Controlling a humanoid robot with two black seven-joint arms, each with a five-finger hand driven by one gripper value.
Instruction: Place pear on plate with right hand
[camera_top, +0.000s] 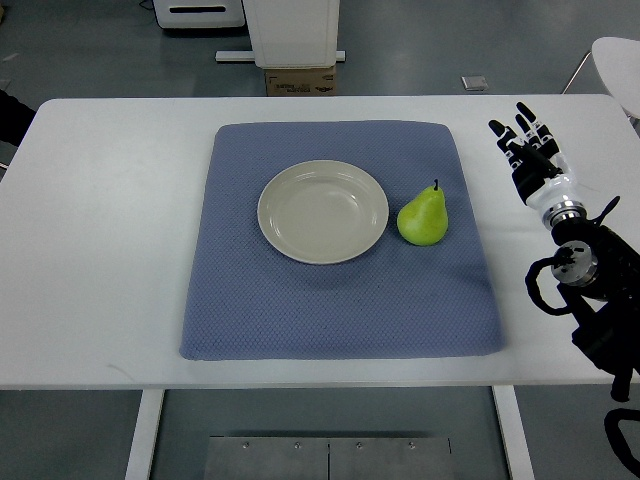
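On the blue mat (330, 300), the green pear (423, 217) sits just right of the empty plate (323, 211), while the right hand (527, 150) hovers over the white desk (100, 250), fingers extended, holding nothing.

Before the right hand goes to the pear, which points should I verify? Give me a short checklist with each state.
1. Right hand holds nothing, fingers extended: ok.
2. Pear on the blue mat, stem pointing up in the picture: ok.
3. Nothing on the table between hand and pear: ok.
4. Plate has nothing in it: ok.
5. Plate and pear apart or touching: cannot tell.
6. Left hand out of view: cannot tell.
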